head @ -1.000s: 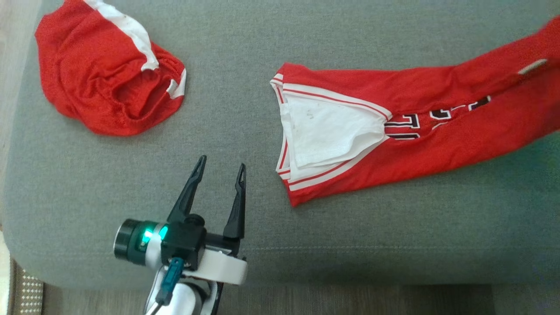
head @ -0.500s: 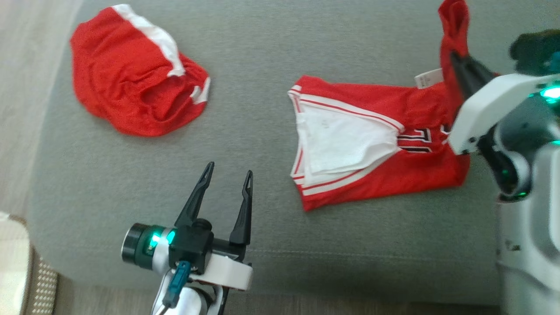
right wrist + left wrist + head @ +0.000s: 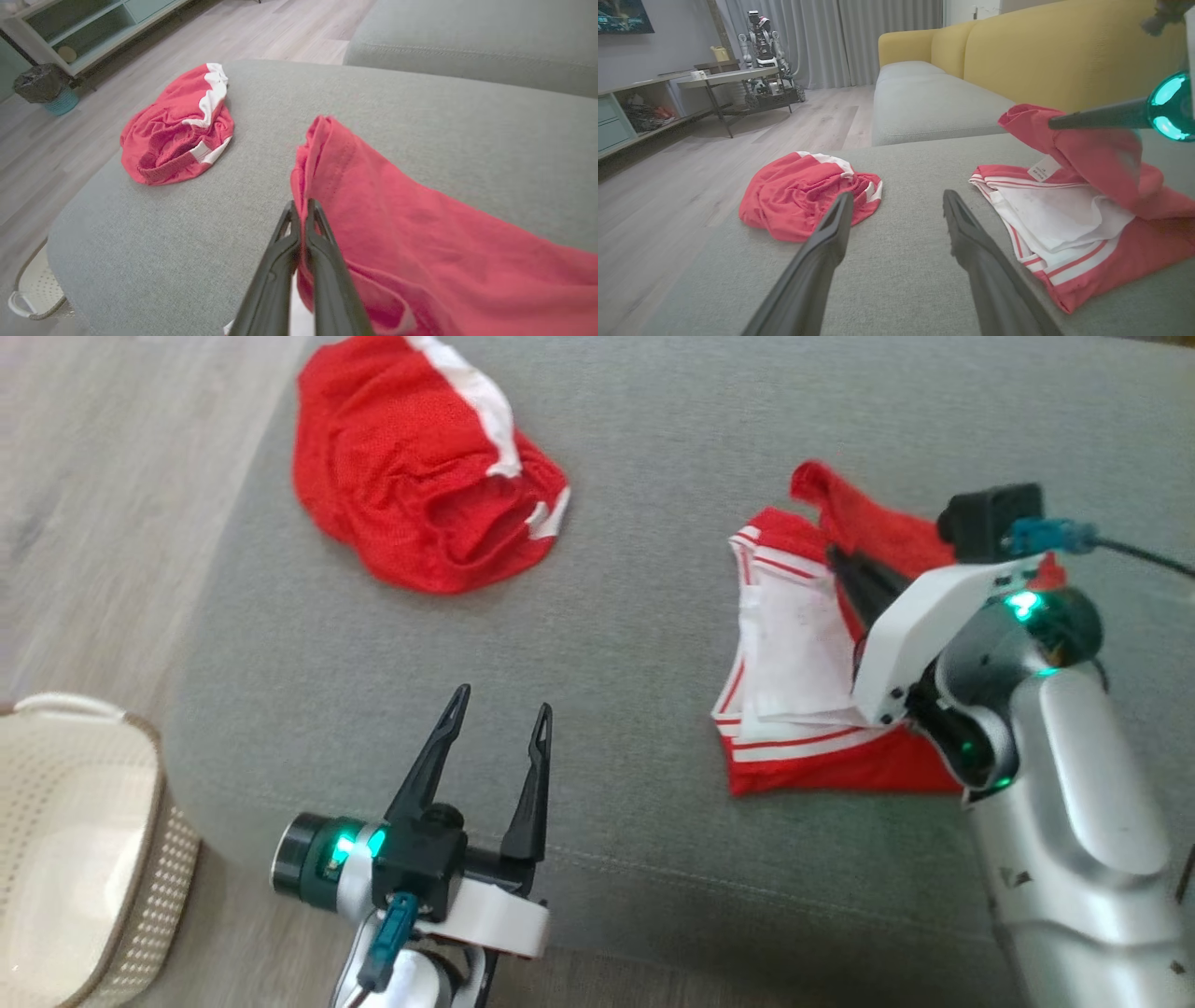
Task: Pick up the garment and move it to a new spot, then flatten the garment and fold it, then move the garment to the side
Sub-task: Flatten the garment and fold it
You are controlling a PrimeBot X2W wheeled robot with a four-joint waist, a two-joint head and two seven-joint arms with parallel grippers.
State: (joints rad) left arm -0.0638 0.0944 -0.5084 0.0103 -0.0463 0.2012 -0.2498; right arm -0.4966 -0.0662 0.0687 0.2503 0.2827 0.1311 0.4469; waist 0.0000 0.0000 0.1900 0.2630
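At the right of the head view, the garment (image 3: 822, 775), a red jersey with white striped trim and a white lining, lies partly folded on the grey woven sofa cushion (image 3: 635, 616). The right claw (image 3: 834, 556) has its fingers together, pinching a raised red fold at the garment's upper edge. The left claw (image 3: 504, 702), at lower centre, has its fingers wide apart and holds nothing. Crumpled red mesh shorts (image 3: 411, 513) with a white band lie at upper left.
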